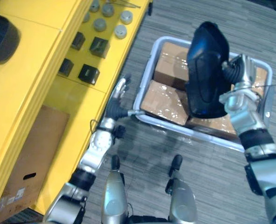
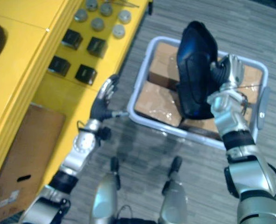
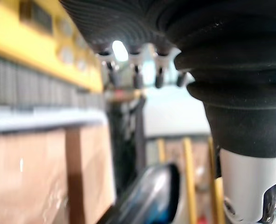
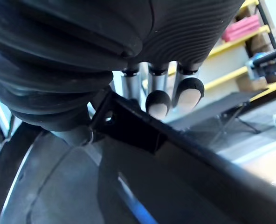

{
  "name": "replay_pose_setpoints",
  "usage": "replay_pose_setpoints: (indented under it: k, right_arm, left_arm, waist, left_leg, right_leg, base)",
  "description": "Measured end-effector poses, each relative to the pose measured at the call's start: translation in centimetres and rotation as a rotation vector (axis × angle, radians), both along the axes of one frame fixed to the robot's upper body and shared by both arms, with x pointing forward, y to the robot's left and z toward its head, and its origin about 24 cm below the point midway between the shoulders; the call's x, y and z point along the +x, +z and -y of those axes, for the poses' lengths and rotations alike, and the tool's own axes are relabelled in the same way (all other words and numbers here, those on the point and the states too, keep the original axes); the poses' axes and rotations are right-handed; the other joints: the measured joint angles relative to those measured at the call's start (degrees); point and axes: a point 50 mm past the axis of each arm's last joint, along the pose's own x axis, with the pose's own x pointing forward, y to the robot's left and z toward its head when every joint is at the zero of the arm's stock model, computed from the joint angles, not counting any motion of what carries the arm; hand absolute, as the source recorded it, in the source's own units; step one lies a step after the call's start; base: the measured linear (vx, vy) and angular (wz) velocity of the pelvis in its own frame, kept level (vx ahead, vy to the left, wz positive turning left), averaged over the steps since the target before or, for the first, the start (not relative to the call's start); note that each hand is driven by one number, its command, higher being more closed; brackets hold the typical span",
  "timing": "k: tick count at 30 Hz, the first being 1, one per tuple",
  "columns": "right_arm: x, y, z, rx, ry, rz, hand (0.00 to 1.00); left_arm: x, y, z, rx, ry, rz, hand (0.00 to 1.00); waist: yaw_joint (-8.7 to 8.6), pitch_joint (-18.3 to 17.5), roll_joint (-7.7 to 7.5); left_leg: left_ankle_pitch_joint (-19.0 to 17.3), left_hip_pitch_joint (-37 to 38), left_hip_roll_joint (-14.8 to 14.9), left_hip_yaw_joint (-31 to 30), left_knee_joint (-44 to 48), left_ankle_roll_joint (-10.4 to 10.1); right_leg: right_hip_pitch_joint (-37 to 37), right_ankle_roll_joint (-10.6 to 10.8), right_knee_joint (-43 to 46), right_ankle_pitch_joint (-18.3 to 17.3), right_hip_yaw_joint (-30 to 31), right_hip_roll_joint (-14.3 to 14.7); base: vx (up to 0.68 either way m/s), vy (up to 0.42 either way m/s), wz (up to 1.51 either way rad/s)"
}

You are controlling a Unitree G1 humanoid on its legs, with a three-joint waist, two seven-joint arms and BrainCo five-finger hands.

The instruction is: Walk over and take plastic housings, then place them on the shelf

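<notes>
A big dark blue-black plastic housing (image 1: pixel 205 70) hangs upright over the grey bin (image 1: pixel 146 70). My right hand (image 1: pixel 238 77) is shut on its right edge; in the right wrist view the fingers (image 4: pixel 159 100) curl over the housing's rim (image 4: pixel 128 186). My left hand (image 1: pixel 115 105) floats empty and open between the yellow shelf (image 1: pixel 49 60) and the bin's near-left corner, fingers pointing away from me. On the shelf's top level at the far left lies another dark housing (image 1: pixel 0 37).
The bin holds several brown cardboard boxes (image 1: pixel 163 100) wrapped in film. Small dark blocks (image 1: pixel 89 73) and grey round discs (image 1: pixel 120 31) lie on the shelf's lower level. A cardboard box (image 1: pixel 31 163) stands under the shelf. Grey carpet surrounds the bin.
</notes>
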Motion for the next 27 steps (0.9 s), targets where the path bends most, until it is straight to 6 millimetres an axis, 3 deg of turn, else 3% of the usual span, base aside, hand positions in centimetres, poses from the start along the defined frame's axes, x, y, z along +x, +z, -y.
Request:
replay_pose_setpoints:
  k: [6,11,13,19,27]
  right_arm:
    - [0.6,2.3,-2.1,-0.039,0.062,0.041,1.0]
    - [0.9,2.9,-3.3,-0.042,0.093,0.056,1.0]
    - [1.1,3.1,-4.0,-0.032,0.112,0.063,1.0]
    - [1.4,4.0,-6.0,-0.033,0.158,0.088,1.0]
    - [1.8,3.4,-8.3,0.059,0.197,0.112,1.0]
  left_arm:
    - [2.8,-1.6,1.8,-0.032,-0.069,-0.302,0.0]
    - [3.5,-2.3,2.7,0.011,-0.014,-0.409,0.0]
    - [3.7,-2.7,2.8,0.083,0.02,-0.422,0.0]
    - [4.2,-2.1,4.1,0.059,0.01,-0.45,0.0]
    - [4.1,0.0,7.0,-0.173,-0.031,-0.423,0.0]
  waist:
    - [-2.4,0.0,-0.05]
    - [-2.72,-0.1,-0.12]
    - [-3.23,-0.1,-0.12]
    - [-3.84,-0.1,-0.12]
    - [-4.0,-0.1,-0.12]
  left_leg:
    - [0.0,-0.4,0.0,1.1,0.0,0.0]
    - [0.0,-1.2,0.0,1.9,0.1,0.1]
    - [0.0,-1.4,0.0,1.9,0.3,0.1]
    - [0.0,-3.0,0.0,1.6,1.0,0.1]
    - [-0.1,-3.5,0.0,1.6,1.6,0.3]
  right_leg:
    - [-1.3,-0.1,-0.1,0.4,1.1,0.0]
    - [-2.8,-0.1,-0.1,0.8,2.1,0.1]
    - [-2.9,-0.1,0.0,0.8,2.1,0.1]
    - [-4.1,-0.2,0.0,1.2,2.2,0.1]
    - [-4.4,-0.2,0.0,1.2,2.4,0.1]
  base:
    - [-0.01,0.019,-0.09]
    - [0.0,0.022,-0.07]
    - [0.0,0.0,0.0]
    - [0.0,0.004,0.01]
    - [0.0,0.0,0.0]
